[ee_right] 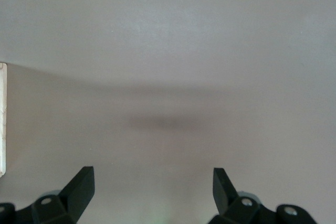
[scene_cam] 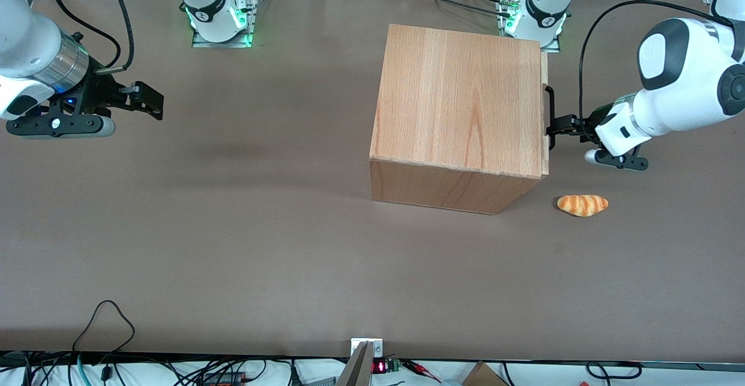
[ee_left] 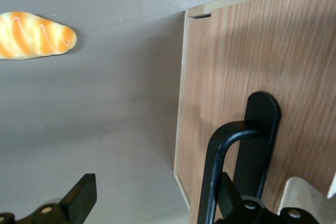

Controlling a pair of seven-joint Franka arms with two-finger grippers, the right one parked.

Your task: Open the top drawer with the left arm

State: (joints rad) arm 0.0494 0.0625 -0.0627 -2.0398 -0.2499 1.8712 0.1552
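The wooden cabinet (scene_cam: 460, 112) stands on the brown table, its front facing the working arm's end. The top drawer (scene_cam: 545, 83) shows only as a thin front panel edge along the cabinet's right side, set close against the box. Its black bar handle (scene_cam: 549, 112) (ee_left: 220, 161) stands off the wood-grain drawer front (ee_left: 236, 66). My left arm (scene_cam: 681, 83) reaches in level with the handle. Its gripper (scene_cam: 557, 126) (ee_left: 155, 184) is open, fingers wide apart. One finger (ee_left: 227, 192) sits between the bar and the panel; the other finger (ee_left: 81, 198) hangs over bare table.
A small orange-striped bread roll (scene_cam: 582, 205) (ee_left: 34, 35) lies on the table near the cabinet's front corner, nearer to the front camera than the gripper. The left arm's black cable (scene_cam: 588, 42) loops above the wrist. Arm bases (scene_cam: 532, 13) stand at the table's back edge.
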